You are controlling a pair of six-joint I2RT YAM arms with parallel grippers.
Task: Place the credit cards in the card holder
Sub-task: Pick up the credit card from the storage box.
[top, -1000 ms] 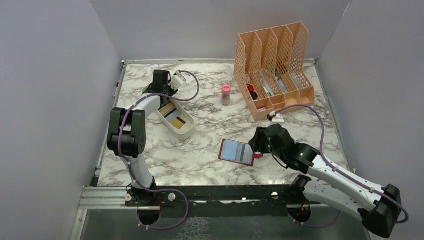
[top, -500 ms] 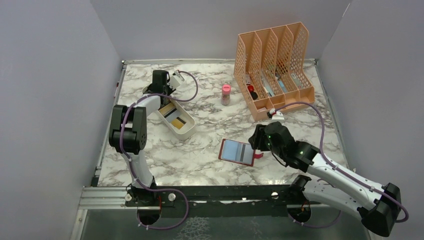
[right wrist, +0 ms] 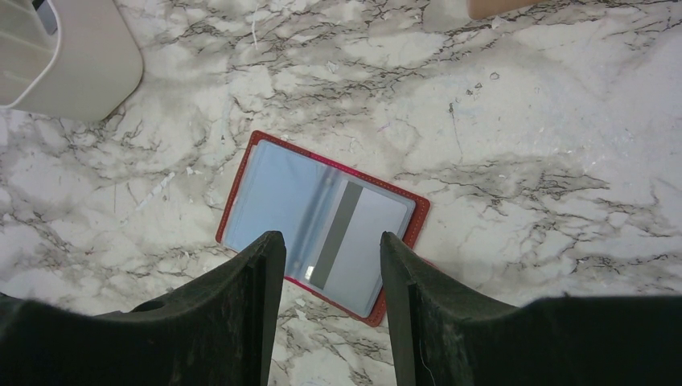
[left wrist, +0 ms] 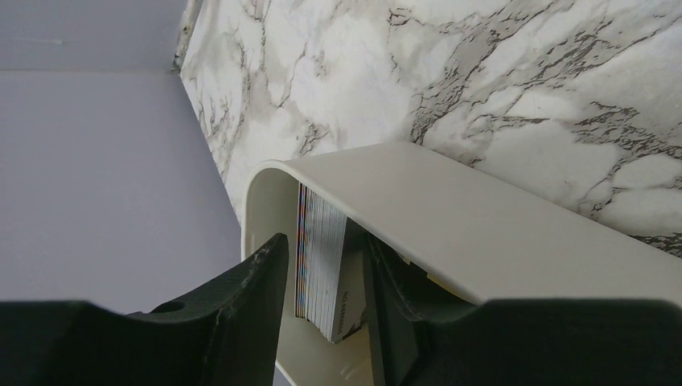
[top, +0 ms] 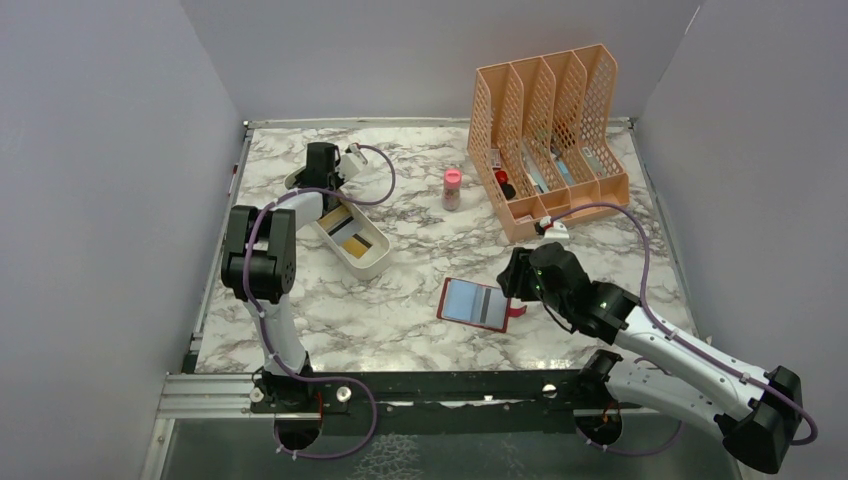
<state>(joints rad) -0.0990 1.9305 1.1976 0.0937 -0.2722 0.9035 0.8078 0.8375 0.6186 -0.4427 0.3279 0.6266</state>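
Note:
The red card holder [top: 475,304] lies open on the marble, its clear sleeves up, with one dark-striped card in its right page [right wrist: 354,241]. My right gripper [right wrist: 331,249] hangs open just above its near right part, touching nothing. A white tray [top: 378,262] at the left holds the credit cards [top: 345,228]. My left gripper [top: 322,178] is dipped into the tray's far end. In the left wrist view its fingers straddle an upright stack of cards [left wrist: 322,257], with a thin gap showing on the left side.
An orange mesh file organizer [top: 550,130] stands at the back right with small items in its slots. A pink-capped bottle [top: 452,188] stands between it and the tray. Grey walls close in on the left, back and right.
My right gripper has shifted slightly away from the near edge, staying over the holder. The left arm has barely moved.

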